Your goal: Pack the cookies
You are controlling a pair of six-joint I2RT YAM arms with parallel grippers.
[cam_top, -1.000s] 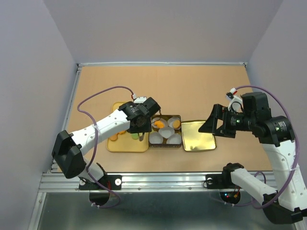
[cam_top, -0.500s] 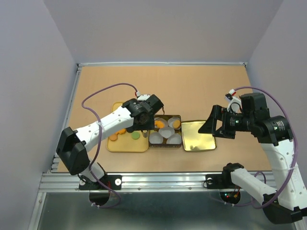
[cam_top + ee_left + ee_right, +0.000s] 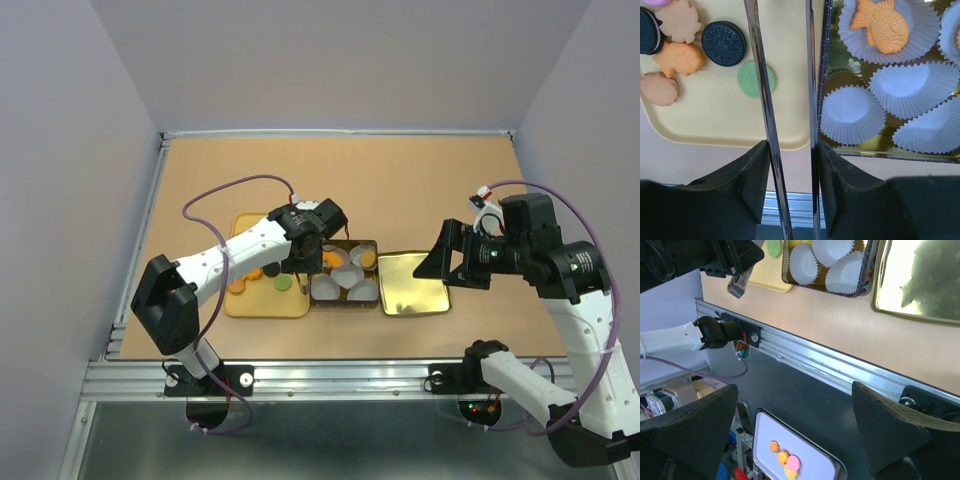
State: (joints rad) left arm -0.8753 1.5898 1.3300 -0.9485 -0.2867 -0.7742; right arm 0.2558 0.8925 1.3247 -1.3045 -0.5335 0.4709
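Left gripper empty, jaws narrowly apart, over tray edge beside tin. Right gripper wide, probably empty. Cookies mostly on tray, two in paper cups. Next pick: widen first, straddle green cookie squarely.

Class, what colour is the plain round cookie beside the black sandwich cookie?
The round cookie is pale green, clearest in the left wrist view.
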